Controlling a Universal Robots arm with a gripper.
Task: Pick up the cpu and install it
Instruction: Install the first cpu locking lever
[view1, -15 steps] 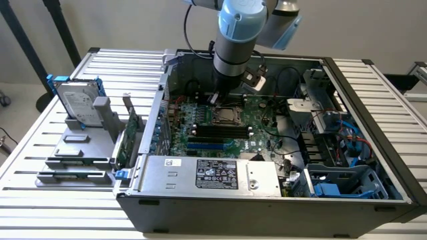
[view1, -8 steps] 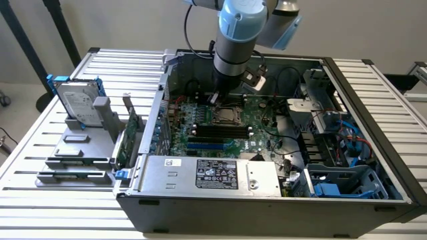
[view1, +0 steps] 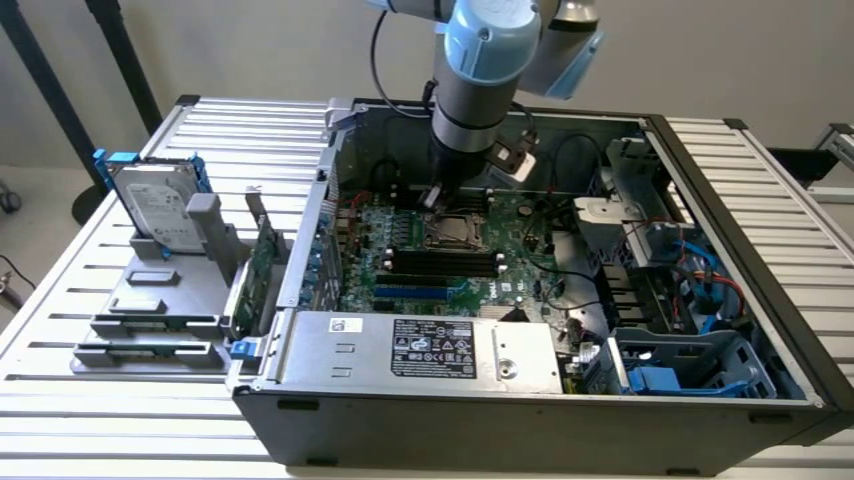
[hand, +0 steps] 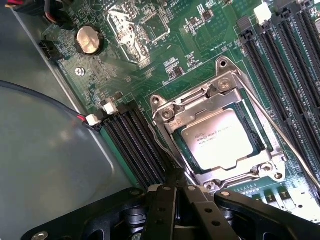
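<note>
Square silver cpu in socket

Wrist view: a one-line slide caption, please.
Shut gripper hovers at the socket edge, the silver cpu already seated in the motherboard socket, between black memory slots.

The cpu is sitting flat inside the metal socket frame on the green motherboard, its silver top facing up. The gripper is hanging just beside the frame with its black fingers pressed together, holding nothing. Black memory slots are lying alongside the frame, and a round coin battery is sitting well apart from it.
</note>
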